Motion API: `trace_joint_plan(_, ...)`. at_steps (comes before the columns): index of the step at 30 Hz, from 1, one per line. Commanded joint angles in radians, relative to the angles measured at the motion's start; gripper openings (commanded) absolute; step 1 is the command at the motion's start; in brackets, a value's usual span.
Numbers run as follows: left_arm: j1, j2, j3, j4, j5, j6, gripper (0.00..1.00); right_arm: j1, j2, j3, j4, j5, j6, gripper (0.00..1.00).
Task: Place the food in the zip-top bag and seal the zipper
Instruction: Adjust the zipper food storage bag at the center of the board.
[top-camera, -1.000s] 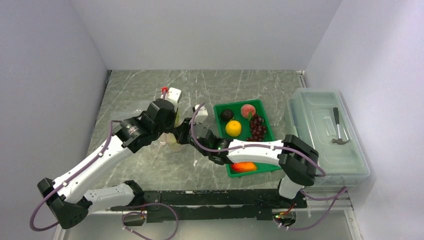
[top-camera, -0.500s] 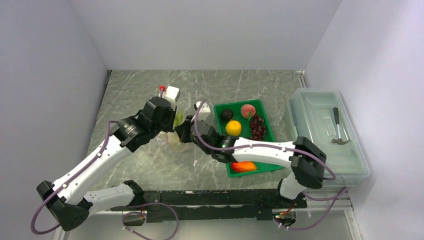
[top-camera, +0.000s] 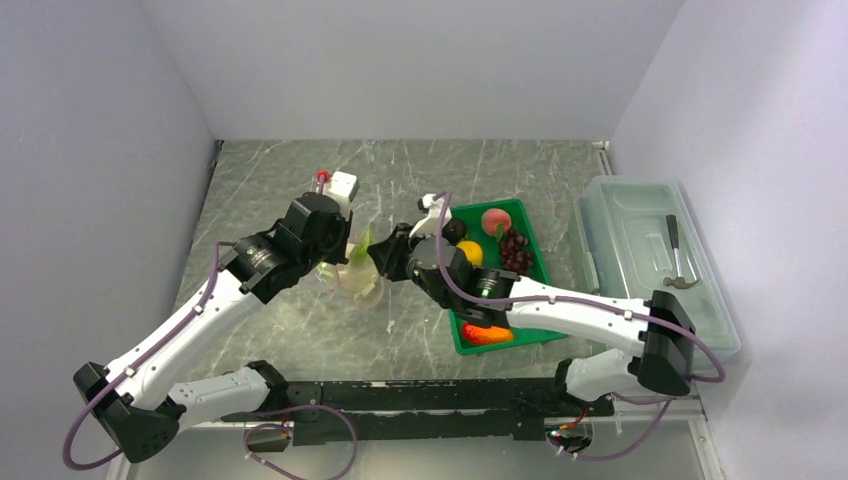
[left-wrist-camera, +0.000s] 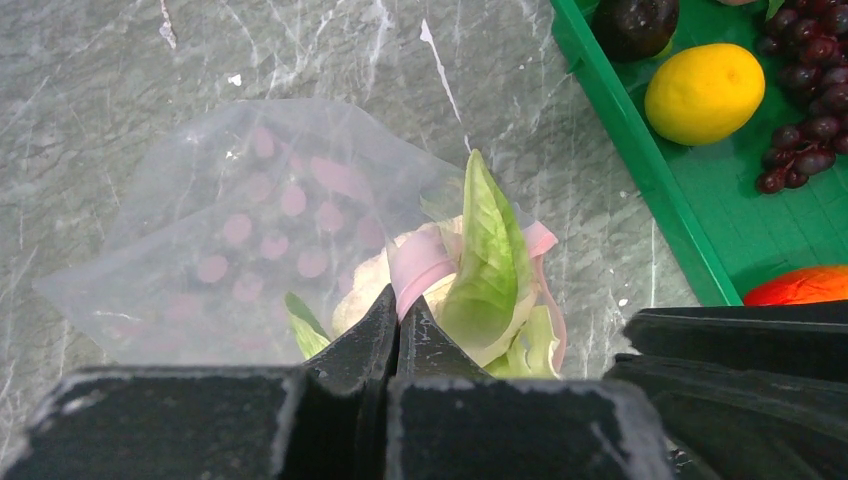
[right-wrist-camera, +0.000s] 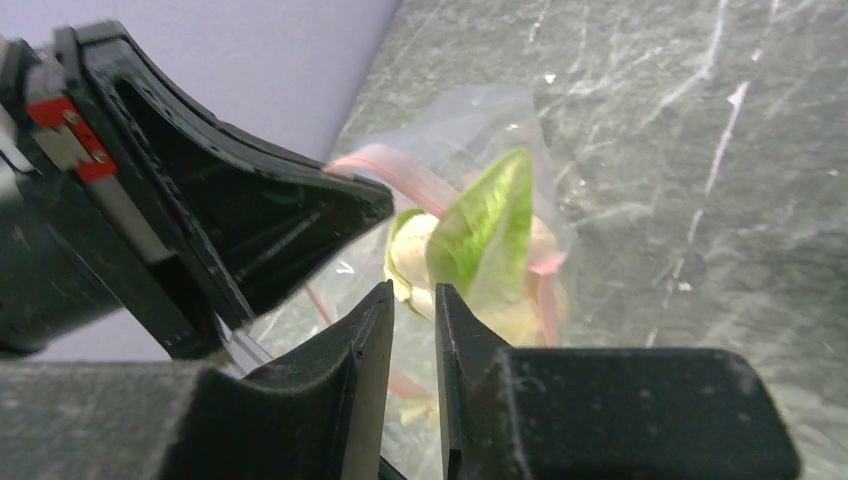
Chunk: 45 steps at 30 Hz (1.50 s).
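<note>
Fingers of my right gripper (right-wrist-camera: 412, 290) just cracked apart: narrow gap, nothing between them. Cauliflower now standing in mouth of zip-top bag (left-wrist-camera: 200, 200), leaf tip poking out. My left gripper (left-wrist-camera: 397, 305) clamped tight on zipper (left-wrist-camera: 420, 268), as before, keeping mouth up. Judgement: first item nearly in, may need nudge deeper. Lemon (left-wrist-camera: 705, 92), grape bunch (left-wrist-camera: 810, 130) wait in green tray (left-wrist-camera: 640, 170). Sealing far off.

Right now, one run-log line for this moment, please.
left fingers: shut on zipper | right fingers: slightly open, empty | cauliflower: in zip-top bag mouth, leaf poking out | lemon, grapes: in green tray
</note>
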Motion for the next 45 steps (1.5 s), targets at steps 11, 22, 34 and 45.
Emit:
trace_joint_plan(11,0.011,-0.012,0.007,0.045,0.014,-0.009,0.00,-0.002,-0.075,-0.173,-0.112,0.032,0.151,0.37)
trace_joint_plan(22,0.012,-0.012,0.007,0.043,0.014,-0.008,0.00,0.001,0.006,-0.180,-0.044,-0.045,0.171,0.37)
trace_joint_plan(34,0.015,-0.015,0.006,0.046,0.016,-0.008,0.00,0.004,0.101,-0.134,-0.043,-0.030,0.175,0.35)
trace_joint_plan(45,0.015,-0.018,0.006,0.046,0.026,-0.009,0.00,0.004,0.155,-0.067,-0.052,-0.010,0.152,0.30)
